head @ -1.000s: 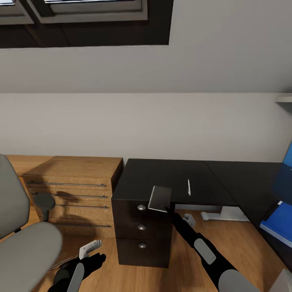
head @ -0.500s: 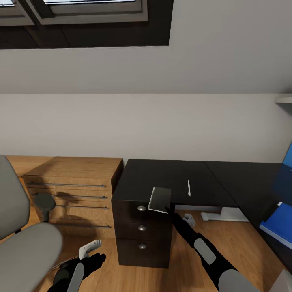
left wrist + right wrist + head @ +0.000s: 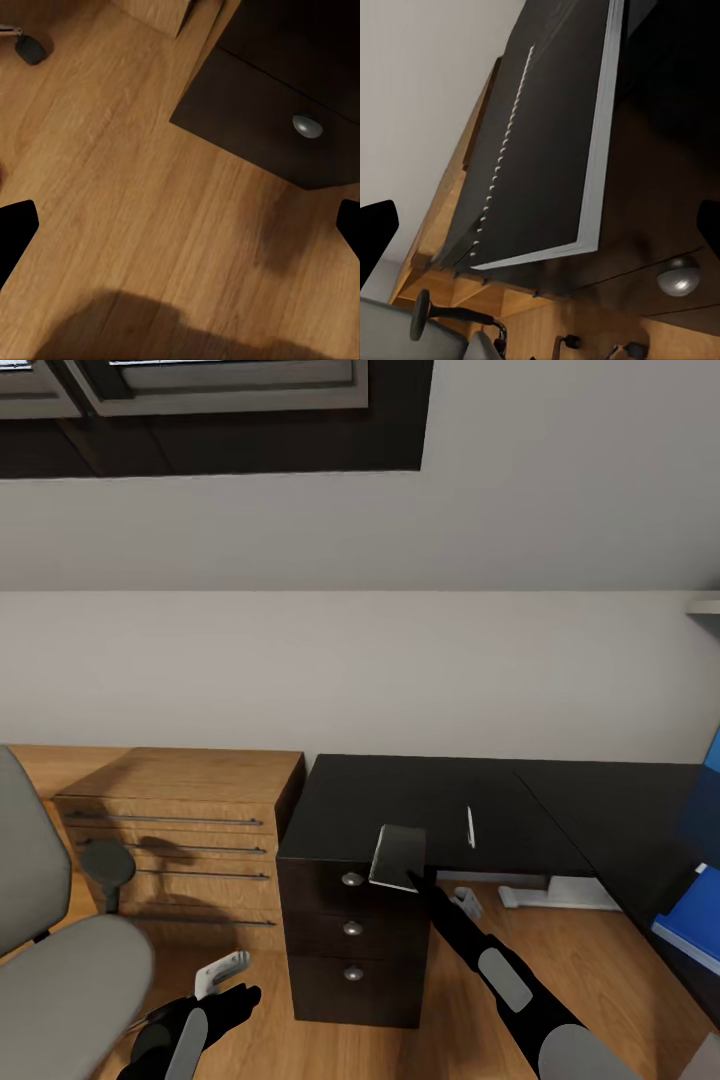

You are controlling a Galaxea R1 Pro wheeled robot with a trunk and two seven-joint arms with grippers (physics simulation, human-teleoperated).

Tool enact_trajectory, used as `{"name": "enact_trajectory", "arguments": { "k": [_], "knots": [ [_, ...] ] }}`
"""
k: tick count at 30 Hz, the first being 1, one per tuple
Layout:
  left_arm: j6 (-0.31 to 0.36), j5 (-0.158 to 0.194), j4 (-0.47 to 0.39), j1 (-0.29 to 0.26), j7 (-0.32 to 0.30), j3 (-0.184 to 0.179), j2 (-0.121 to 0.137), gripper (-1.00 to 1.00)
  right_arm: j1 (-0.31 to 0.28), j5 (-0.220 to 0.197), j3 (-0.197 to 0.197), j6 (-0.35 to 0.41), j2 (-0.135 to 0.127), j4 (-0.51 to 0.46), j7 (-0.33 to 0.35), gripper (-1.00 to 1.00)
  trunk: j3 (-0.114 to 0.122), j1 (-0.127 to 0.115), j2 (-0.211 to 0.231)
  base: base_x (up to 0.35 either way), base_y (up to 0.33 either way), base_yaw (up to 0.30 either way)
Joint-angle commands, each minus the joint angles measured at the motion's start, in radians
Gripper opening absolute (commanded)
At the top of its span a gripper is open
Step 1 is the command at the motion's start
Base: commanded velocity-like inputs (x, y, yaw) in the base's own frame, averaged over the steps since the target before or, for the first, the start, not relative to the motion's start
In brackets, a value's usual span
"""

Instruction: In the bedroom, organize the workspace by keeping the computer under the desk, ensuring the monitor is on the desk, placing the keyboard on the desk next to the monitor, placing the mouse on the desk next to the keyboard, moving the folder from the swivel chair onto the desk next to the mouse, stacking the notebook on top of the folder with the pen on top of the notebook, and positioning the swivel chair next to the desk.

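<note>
Thin dark grey notebook (image 3: pixel 397 857) lies by the open right gripper (image 3: pixel 412 877), at the glossy black desk (image 3: pixel 400 800) corner.
Short white pen (image 3: pixel 470 827) lies beyond the gripper; left gripper (image 3: pixel 180 225) hangs spread apart over wood floor (image 3: pixel 127 195).

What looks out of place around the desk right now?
The notebook is lying flat on the desk, sticking out over its front edge, not held in the open right claw. The pen lies alone on the desktop, and the blue folder sits apart at the far right.
</note>
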Motion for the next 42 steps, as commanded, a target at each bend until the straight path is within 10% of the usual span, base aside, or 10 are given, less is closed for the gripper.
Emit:
{"name": "enact_trajectory", "arguments": {
  "k": [1,42],
  "knots": [
    [0.004,0.011,-0.001,-0.001,0.007,0.001,0.0,1.0,-0.001,-0.011,0.002,0.005,0.0,0.0,0.002,1.0,-0.001,0.0,-0.001,0.019,0.008,0.0],
    [0.003,0.011,0.0,-0.001,0.007,0.001,0.0,1.0,-0.001,-0.007,0.006,0.004,0.025,0.002,0.0,1.0,-0.001,0.0,-0.001,0.028,0.005,0.0]
  ]
}}
